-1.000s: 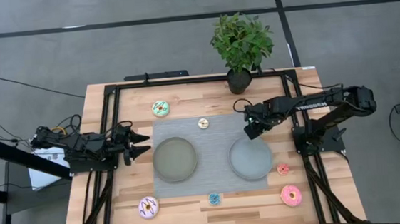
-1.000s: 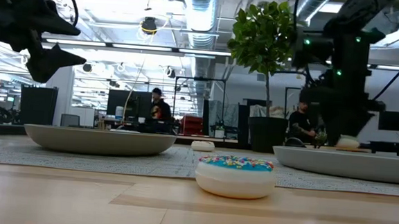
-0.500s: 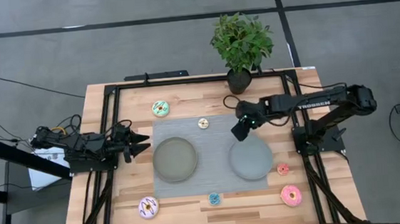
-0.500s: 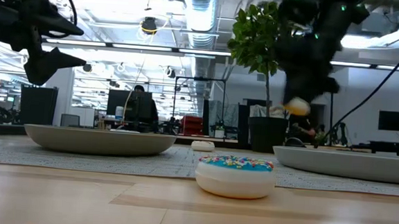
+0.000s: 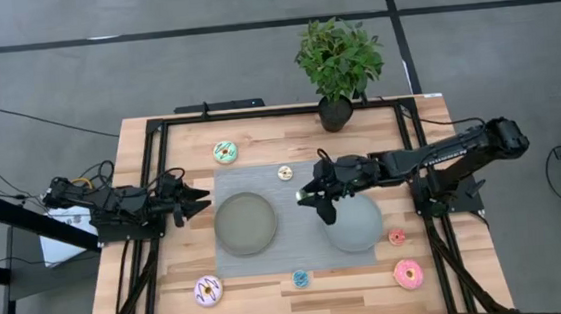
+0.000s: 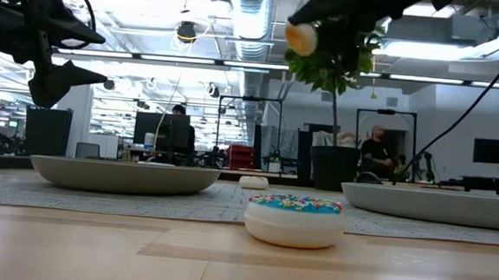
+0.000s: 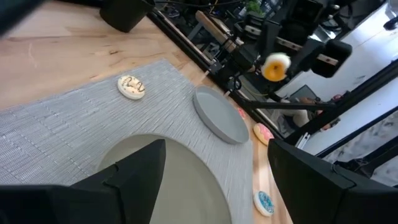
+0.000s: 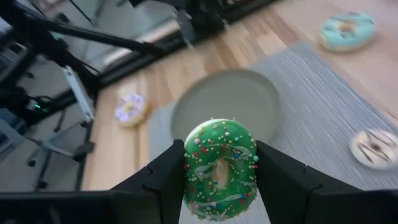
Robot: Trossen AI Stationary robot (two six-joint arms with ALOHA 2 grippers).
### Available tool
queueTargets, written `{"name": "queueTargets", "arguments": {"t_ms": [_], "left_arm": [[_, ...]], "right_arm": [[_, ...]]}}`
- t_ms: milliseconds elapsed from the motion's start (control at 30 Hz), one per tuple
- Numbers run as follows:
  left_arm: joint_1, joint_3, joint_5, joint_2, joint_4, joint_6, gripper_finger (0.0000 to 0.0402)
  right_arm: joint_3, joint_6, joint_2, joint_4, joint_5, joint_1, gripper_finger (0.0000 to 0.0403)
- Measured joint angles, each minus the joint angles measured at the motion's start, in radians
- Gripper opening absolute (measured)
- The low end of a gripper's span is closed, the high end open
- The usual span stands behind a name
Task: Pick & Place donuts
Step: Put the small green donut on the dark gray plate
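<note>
Right tool (image 8: 219, 171) clamped on a green-iced donut (image 8: 221, 168) — held aloft between the two grey plates (image 5: 245, 223). Left tool (image 5: 200, 200) wide open, holding nothing, hovering at the mat's (image 5: 297, 244) left edge over the bench (image 5: 271, 288).

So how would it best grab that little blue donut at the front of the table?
Probably from straight above, pinching the blue donut by opposite sides of its outer rim. It lies flat on the table, icing up, low and round, with nothing touching it. The right hand holds a green donut.
</note>
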Motion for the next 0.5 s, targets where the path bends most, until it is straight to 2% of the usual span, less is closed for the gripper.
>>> {"name": "queueTargets", "arguments": {"t_ms": [367, 500], "left_arm": [[0.0, 0.0, 0.003, 0.0, 0.0, -0.212, 0.0277], [0.0, 0.0, 0.005, 0.008, 0.02, -0.328, 0.0277]], "right_arm": [[0.0, 0.0, 0.001, 0.133, 0.003, 0.025, 0.0166], [0.0, 0.006, 0.05, 0.205, 0.004, 0.029, 0.0166]]}}
